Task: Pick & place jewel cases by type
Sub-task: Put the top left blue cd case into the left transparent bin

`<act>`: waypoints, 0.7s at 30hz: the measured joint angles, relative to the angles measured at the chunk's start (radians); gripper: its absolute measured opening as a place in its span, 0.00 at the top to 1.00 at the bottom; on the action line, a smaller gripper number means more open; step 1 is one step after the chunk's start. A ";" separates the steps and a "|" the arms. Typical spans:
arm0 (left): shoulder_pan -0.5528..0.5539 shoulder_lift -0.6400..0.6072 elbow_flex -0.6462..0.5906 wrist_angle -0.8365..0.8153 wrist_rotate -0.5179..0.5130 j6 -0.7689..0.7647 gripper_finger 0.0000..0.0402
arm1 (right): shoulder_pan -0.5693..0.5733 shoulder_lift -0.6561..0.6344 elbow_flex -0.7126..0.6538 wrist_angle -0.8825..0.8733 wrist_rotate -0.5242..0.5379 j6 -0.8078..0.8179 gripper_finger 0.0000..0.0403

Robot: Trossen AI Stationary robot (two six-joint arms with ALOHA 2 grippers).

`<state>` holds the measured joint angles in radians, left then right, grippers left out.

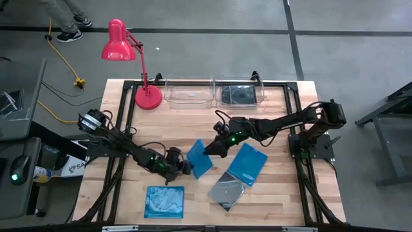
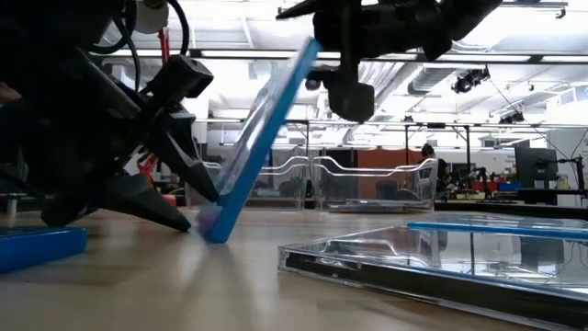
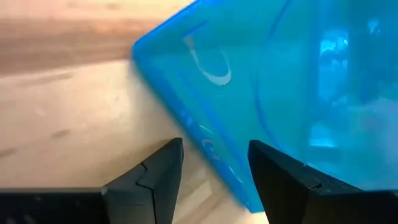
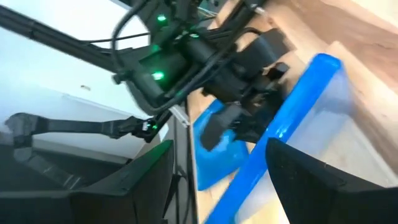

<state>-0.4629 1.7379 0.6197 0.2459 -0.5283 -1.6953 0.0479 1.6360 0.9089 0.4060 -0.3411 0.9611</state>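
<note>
Blue jewel case (image 2: 262,138) is leaning tilted at centre frame between both parted hands, left hand (image 2: 197,198) and right hand (image 1: 212,149); unclamped, it is risking slipping flat onto the counter (image 2: 184,285).

A bright blue jewel case (image 1: 199,158) stands tilted on one edge on the wood, its lower edge between the parted left fingers (image 3: 155,171) and its raised upper edge between the spread right fingers (image 4: 292,171). A second blue case (image 1: 247,164) lies flat just beyond the right fingers, touching a smoky clear case (image 1: 226,191) lying flat beside it. A third blue case (image 1: 165,202) lies flat near the left fingers. Another dark case (image 1: 239,95) lies in a bin, well apart from both.
</note>
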 joint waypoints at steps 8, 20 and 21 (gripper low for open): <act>0.018 0.001 0.023 -0.018 -0.020 0.036 0.55 | 0.001 0.000 0.000 0.026 -0.010 0.000 0.39; 0.068 0.003 0.056 -0.013 0.012 0.134 0.55 | 0.006 0.007 -0.003 -0.071 0.076 -0.004 0.39; 0.069 0.003 0.056 -0.012 0.015 0.140 0.55 | 0.007 0.010 -0.003 -0.078 0.079 -0.008 0.39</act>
<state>-0.3936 1.7409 0.6762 0.2341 -0.5132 -1.5553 0.0550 1.6465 0.9054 0.3279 -0.2621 0.9527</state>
